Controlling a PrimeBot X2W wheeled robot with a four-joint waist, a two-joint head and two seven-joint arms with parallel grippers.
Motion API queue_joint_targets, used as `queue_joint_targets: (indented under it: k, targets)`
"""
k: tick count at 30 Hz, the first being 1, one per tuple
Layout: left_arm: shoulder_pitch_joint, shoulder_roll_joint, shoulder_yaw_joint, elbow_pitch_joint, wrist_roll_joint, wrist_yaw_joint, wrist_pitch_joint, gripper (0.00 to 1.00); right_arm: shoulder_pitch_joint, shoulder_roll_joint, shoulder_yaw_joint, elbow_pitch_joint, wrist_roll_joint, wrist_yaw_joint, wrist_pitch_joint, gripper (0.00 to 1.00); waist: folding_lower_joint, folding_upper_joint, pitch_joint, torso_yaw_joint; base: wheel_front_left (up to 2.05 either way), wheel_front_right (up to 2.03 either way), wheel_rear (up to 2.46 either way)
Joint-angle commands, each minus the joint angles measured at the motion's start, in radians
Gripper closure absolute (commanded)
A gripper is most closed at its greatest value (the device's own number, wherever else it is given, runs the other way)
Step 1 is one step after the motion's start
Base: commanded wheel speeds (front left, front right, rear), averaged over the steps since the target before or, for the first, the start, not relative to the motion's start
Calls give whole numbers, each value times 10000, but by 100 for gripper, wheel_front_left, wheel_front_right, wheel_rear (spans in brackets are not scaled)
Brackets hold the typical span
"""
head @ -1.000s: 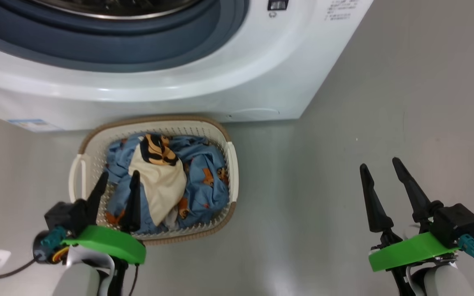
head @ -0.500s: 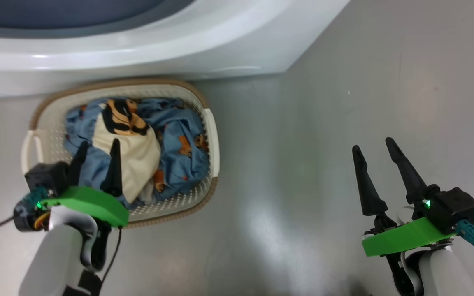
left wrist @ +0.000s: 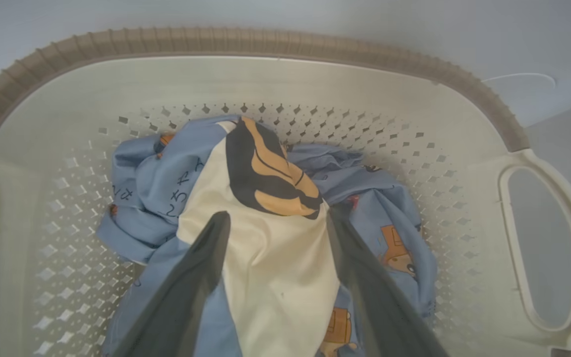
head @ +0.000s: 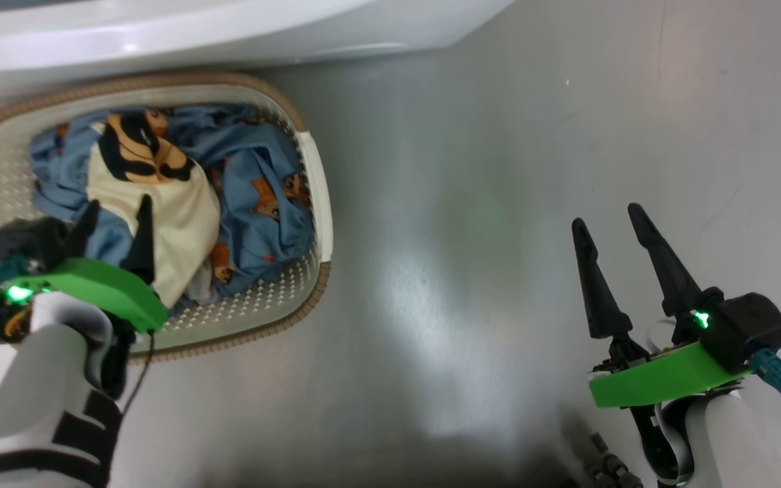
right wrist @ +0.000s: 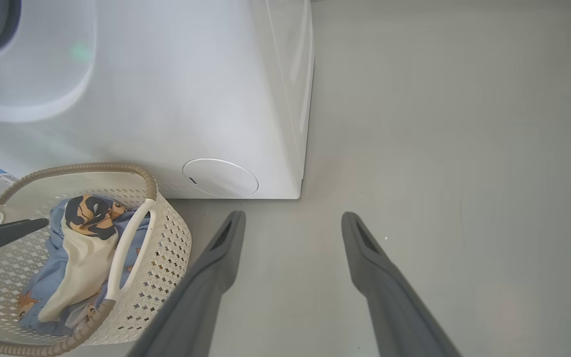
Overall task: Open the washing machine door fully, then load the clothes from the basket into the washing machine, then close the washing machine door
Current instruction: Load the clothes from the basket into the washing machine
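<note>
Grey glossy floor (head: 465,237), big white front-loading washing machine (head: 228,27) at the far edge. On its near side, small cream perforated plastic basket (head: 314,196) with brown woven-look rim, holding light-blue bear-print clothes (head: 262,196) and a cream-white piece (head: 184,217). Left pincer (head: 119,203) spread wide, straddling the cream piece from above. Right pincer (head: 606,215) spread too, empty, over bare floor well to the right. Likely trouble: pinching only the top layer and leaving blue garments behind, or reaching too deep, snagging a perforation and dragging the light basket along.
</note>
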Motion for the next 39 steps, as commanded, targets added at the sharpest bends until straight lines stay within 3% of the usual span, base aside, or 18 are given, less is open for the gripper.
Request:
queue_joint_targets:
  k: [1,23,39]
  targets:
    - [-25,473,243,95,66,-26,-63,0,169,-3,297,-219,32,27,-118,0,0,-1,381,-120,0,0,0]
    - [-2211,1184,42,3187,493,151,-62,0,57,-3,565,-409,271,27,-118,0,0,-1,1545,-410,0,0,0]
    - [-3286,1185,-505,3827,825,473,29,0,-9,-3,849,-387,696,27,-118,0,0,-1,1974,-772,0,0,0]
